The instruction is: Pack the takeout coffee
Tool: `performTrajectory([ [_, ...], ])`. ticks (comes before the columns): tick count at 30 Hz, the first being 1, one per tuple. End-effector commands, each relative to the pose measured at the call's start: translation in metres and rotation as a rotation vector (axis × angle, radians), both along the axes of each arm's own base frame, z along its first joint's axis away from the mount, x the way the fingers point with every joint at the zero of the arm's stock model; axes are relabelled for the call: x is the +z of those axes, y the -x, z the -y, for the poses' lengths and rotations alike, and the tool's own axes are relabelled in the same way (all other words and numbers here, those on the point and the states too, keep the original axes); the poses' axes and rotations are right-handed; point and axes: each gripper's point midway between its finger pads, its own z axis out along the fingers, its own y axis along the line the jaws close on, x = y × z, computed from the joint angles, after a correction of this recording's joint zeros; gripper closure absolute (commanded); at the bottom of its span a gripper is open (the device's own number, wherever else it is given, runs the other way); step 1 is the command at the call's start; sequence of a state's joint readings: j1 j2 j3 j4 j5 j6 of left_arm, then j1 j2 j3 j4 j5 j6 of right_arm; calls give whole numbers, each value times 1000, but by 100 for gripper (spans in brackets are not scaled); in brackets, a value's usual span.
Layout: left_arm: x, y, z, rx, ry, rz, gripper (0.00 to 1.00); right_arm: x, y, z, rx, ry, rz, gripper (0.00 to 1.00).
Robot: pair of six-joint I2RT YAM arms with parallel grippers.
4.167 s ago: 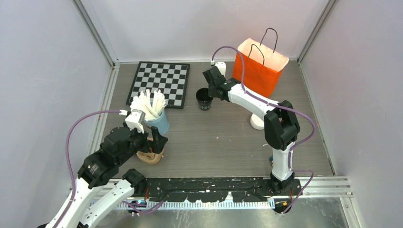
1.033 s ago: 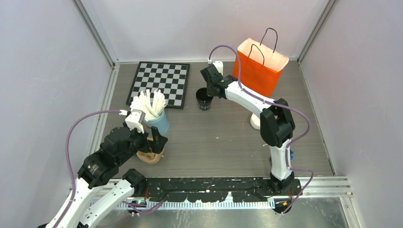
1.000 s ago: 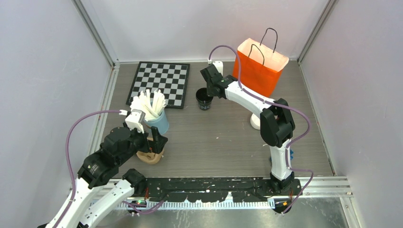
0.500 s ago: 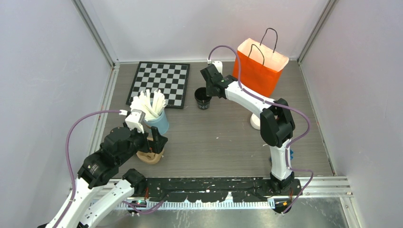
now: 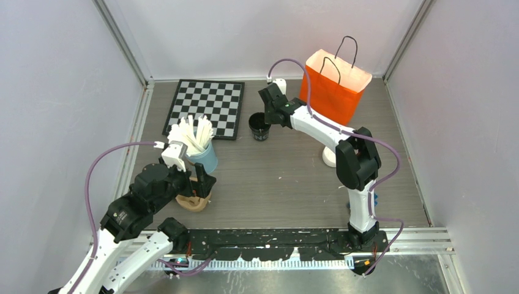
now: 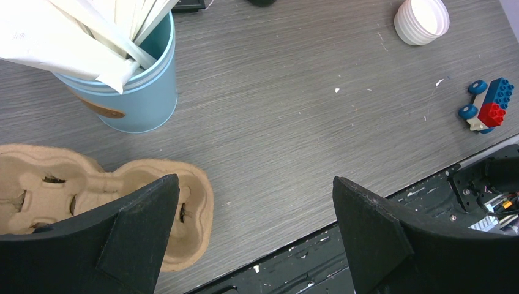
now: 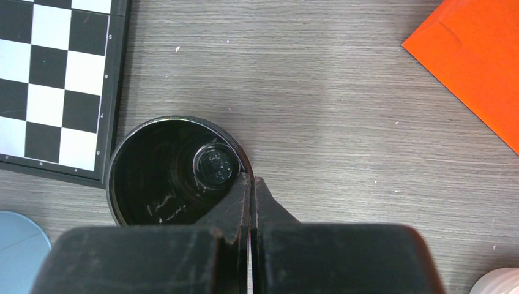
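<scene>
Currently: R claw [image 7: 251, 179] clenched on rim of lidless black cup [image 7: 159, 165], upright on grey wood-grain counter [image 5: 287, 177] btwn chessboard [image 5: 206, 108] and orange bag [image 5: 333, 86]. L claw [image 6: 254, 184] spread wide, grasping nothing, over pulp carrier [image 6: 37, 190] nr blue tin [image 6: 138, 92]. Enclosed on 3 sides by pale walls [image 5: 61, 92].
</scene>
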State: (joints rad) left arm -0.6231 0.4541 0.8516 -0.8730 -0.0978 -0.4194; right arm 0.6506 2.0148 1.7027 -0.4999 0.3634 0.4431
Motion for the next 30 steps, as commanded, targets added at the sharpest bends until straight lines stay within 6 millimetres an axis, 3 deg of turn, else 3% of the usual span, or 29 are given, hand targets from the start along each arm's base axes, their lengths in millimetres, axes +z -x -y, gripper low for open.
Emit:
performTrajectory([
  [1, 2, -5, 1, 13, 4, 7, 2, 53, -3, -4, -1, -99, 107, 100],
  [8, 1, -5, 1, 13, 3, 5, 2, 66, -5, -8, -6, -151, 125, 100],
  [13, 2, -5, 1, 15, 4, 7, 2, 65, -5, -11, -4, -191, 116, 100],
  [20, 5, -10, 11, -29, -7, -1, 3, 62, 1, -1, 2, -163, 108, 100],
  [25, 32, -33, 22, -36, -48, 25, 4, 58, 8, 22, -31, -55, 106, 79],
  [30, 54, -68, 62, -83, 0, 1, 7, 68, 24, 44, -57, -30, 127, 57],
])
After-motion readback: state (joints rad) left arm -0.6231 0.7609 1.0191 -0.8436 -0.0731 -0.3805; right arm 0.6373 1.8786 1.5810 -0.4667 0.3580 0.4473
